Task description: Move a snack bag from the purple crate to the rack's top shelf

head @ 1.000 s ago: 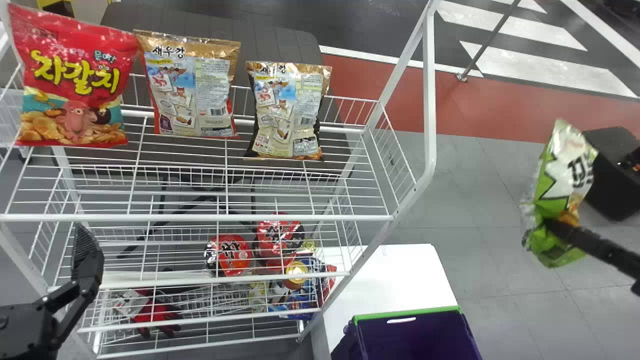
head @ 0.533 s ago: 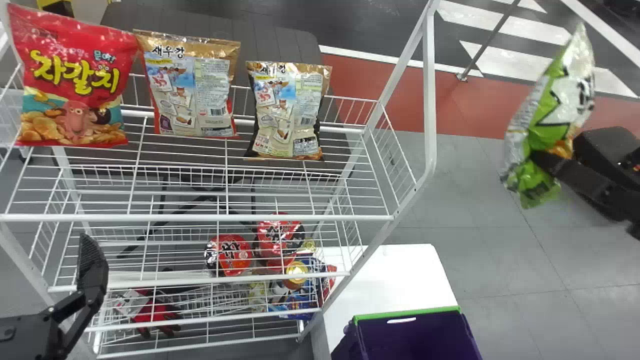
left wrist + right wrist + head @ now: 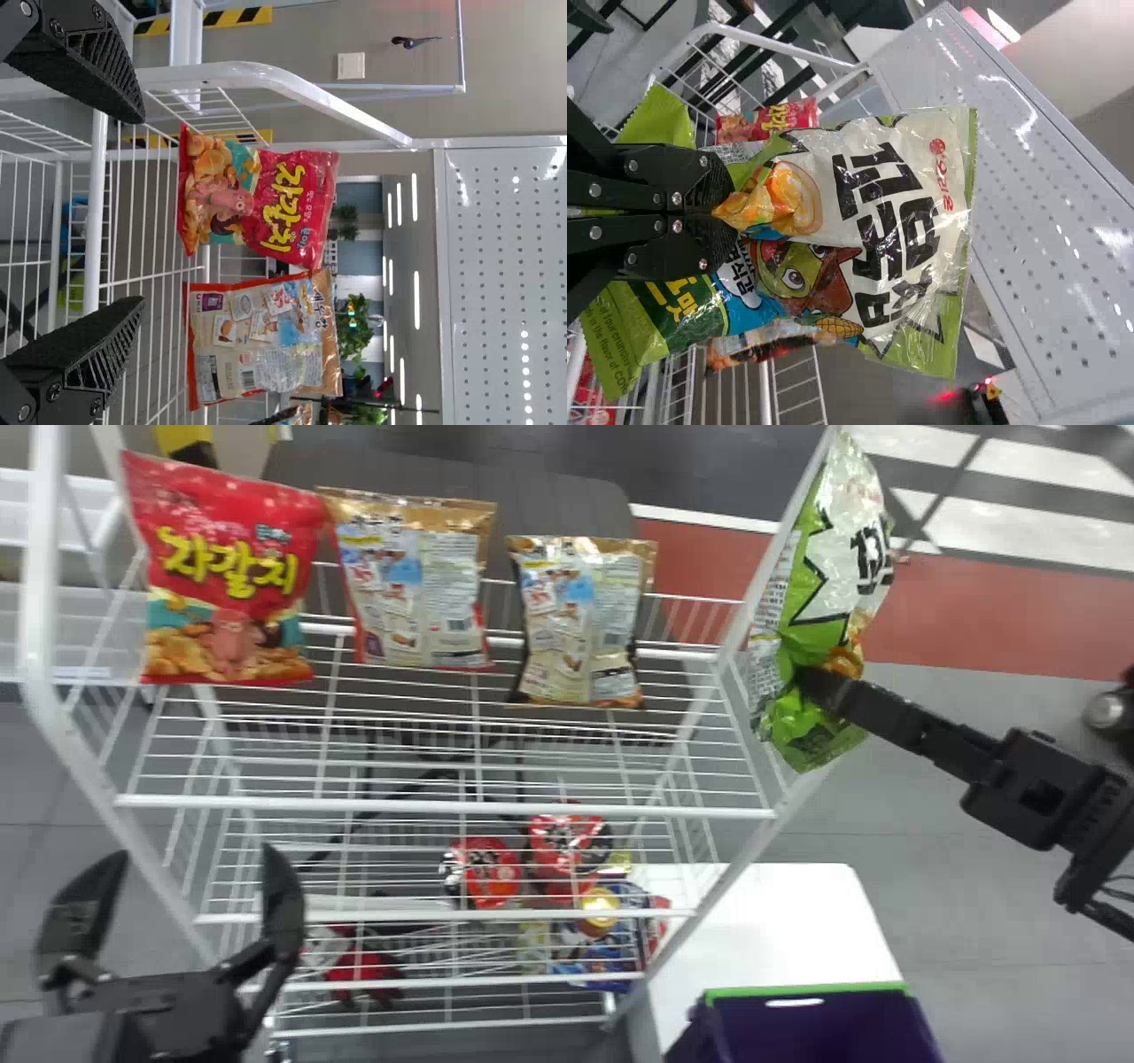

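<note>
The right gripper (image 3: 819,689) is grasping a green and white snack bag (image 3: 819,593), its black fingers (image 3: 709,190) pinching the film toward the bag's lower part. The bag is standing mostly upright in the air at the rack's right end, up at the height of the top shelf (image 3: 443,808), and is covering part of the right post (image 3: 740,624) in the head view. Its film is shining and creasing around the pinch, while its crimped lower end is flaring out past the fingers. The front is showing a white jagged-edged panel with heavy black lettering, a red round mark, an orange snack picture, a green cartoon face under a brown hat and a small yellow corn cob. Green is bordering the panel, and blue is showing near the fingers.

The left gripper (image 3: 193,868) is hanging before the rack's left side, empty, its fingers spreading wide. On the top shelf, a red octopus bag (image 3: 226,584) and two gold-topped bags (image 3: 416,584) are standing in a row. The purple crate (image 3: 806,989) is sitting below, beside the white tabletop (image 3: 788,921).
</note>
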